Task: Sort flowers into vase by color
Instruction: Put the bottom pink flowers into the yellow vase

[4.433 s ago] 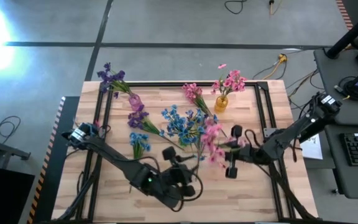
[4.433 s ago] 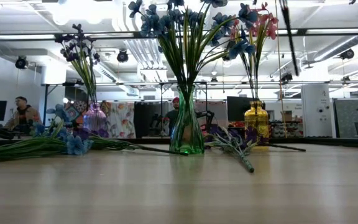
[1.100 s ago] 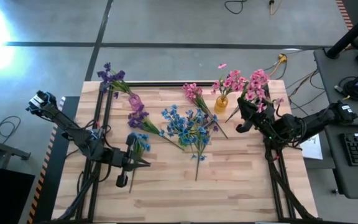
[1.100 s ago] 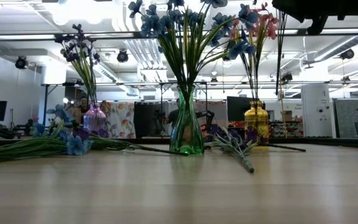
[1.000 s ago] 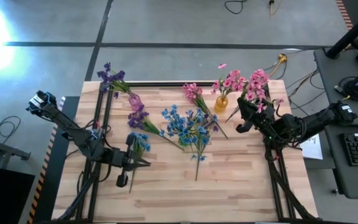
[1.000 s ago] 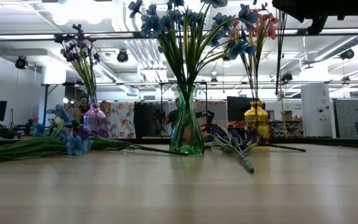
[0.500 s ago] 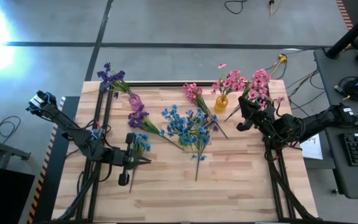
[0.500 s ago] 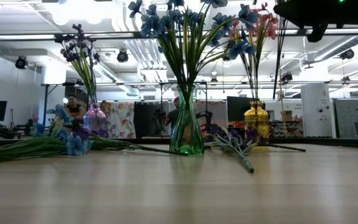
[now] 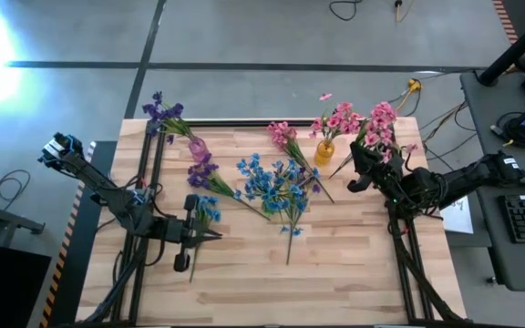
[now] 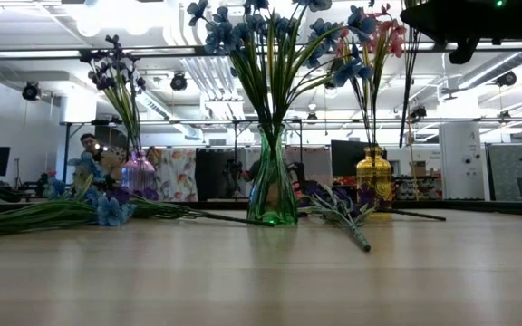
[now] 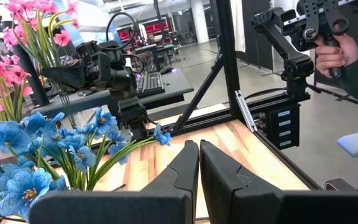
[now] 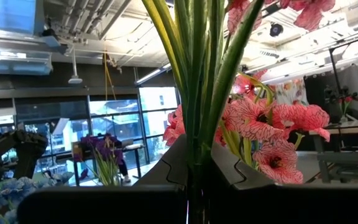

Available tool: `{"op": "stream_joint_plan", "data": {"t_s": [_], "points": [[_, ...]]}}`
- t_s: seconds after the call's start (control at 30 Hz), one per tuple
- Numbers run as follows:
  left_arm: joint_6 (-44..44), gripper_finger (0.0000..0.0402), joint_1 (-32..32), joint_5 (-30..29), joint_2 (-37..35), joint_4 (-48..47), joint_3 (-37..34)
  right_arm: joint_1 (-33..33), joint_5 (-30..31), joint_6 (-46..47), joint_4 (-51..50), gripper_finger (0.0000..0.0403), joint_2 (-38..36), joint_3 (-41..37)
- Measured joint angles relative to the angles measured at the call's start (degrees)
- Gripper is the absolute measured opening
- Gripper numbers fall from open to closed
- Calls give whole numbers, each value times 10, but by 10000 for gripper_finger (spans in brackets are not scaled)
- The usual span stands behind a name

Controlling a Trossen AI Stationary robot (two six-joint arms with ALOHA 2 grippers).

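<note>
My right gripper [image 9: 363, 164] hovers at the table's far right, beside the yellow vase [image 9: 324, 151] of pink flowers, shut on a pink sprig [image 9: 379, 126]. A green vase [image 10: 272, 192] with blue flowers stands mid-table, and a pink-purple vase [image 10: 138, 174] with purple flowers stands at the far left. Loose sprigs lie flat on the wood: a pink one [image 9: 287, 138], a purple one [image 9: 204, 173] and a blue one [image 9: 204, 210]. My left gripper [image 9: 210, 234] waits shut and empty near the left, beside the blue sprig. My right gripper pinches the pink sprig's bundle of green stems [image 12: 199, 134] between its two fingers, below the blossoms. The sprig is lifted clear of the table and stands roughly upright. Its blossoms rise above the fingers and the stem ends [image 10: 410, 81] hang below.
A black metal frame [image 9: 244, 122] runs along the table's far, left and right edges. A person's hand [image 11: 331, 56] holds a control handle beyond the table's edge. Bare wood lies along the near half of the table [image 9: 335, 273].
</note>
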Motion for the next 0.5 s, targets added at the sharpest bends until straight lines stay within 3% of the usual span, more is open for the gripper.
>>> {"op": "stream_joint_plan", "data": {"t_s": [0.5], "points": [[-7,0,0,-1,0,0,0,0,0,-1,-1,18,0,0]]}}
